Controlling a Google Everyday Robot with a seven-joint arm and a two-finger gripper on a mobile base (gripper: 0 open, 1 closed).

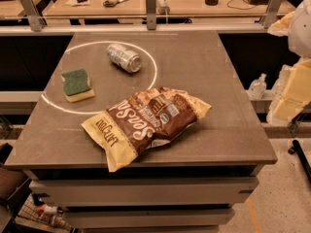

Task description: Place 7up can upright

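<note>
Silvery can (124,58), tipped far left, must first be reached by the right-edge gripper (293,92), state untellable.

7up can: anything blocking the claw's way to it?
Nothing visible. The 7up can lies on its side, apart from the sponge and chip bag. The claw is out of view; only the arm shows at right.

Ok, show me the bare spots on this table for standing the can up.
Free: the table's far right, right of the 7up can and beyond the chip bag; also the near-left corner below the sponge. Crowded: centre front, under the bag. The hand is out of view; only the arm shows, far right.
</note>
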